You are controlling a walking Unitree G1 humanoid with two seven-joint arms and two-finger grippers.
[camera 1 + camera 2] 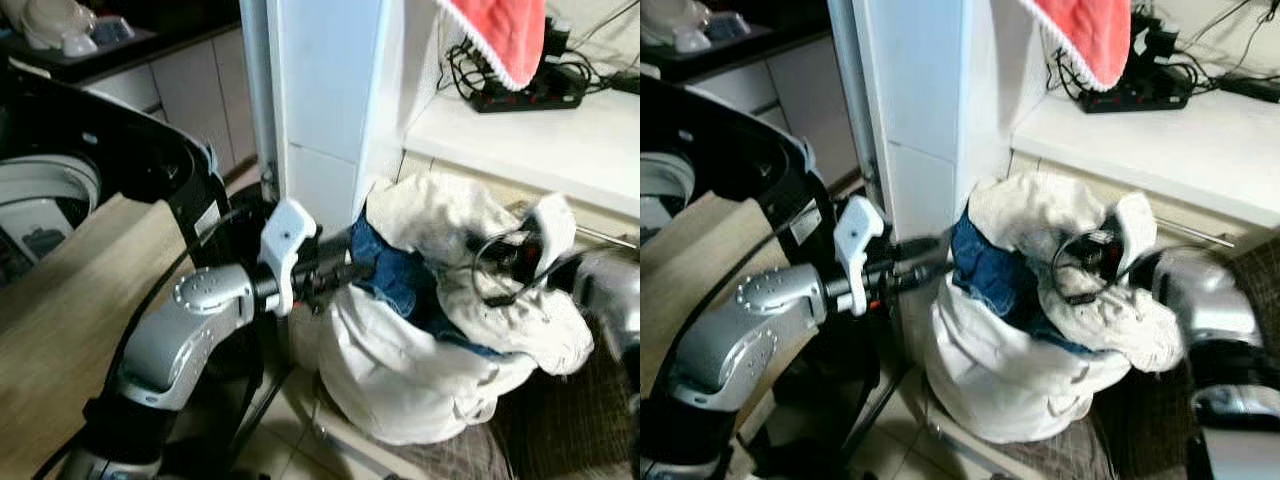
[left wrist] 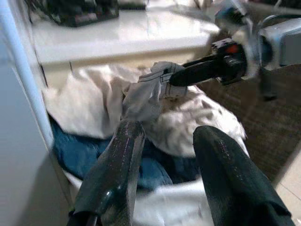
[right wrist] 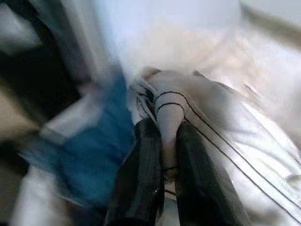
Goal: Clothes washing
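Far left, the washing machine (image 1: 120, 170) stands with its dark lid up and the pale drum rim showing below; there's a label on its black front corner, too small to read. Beside it runs a light wood surface (image 1: 60, 300). The left gripper (image 2: 164, 155) reaches right toward the laundry pile (image 1: 440, 310), its two black fingers spread apart with nothing between them, tips hovering just at the blue denim garment (image 1: 400, 275) tucked in the heap. Behind, a white cabinet panel (image 1: 320, 90) rises. The pile itself, white cloth bundled around the denim, sits on a brown cushioned seat in front of the white counter (image 1: 540, 140). On the right, the right gripper (image 3: 164, 155) has its fingers pinched tight on a white garment with thin dark stripes (image 3: 188, 117) at the top of the pile. Up on the counter, a black power strip (image 1: 525, 95) with tangled cables, and a red towel (image 1: 505, 35) hanging down above it.
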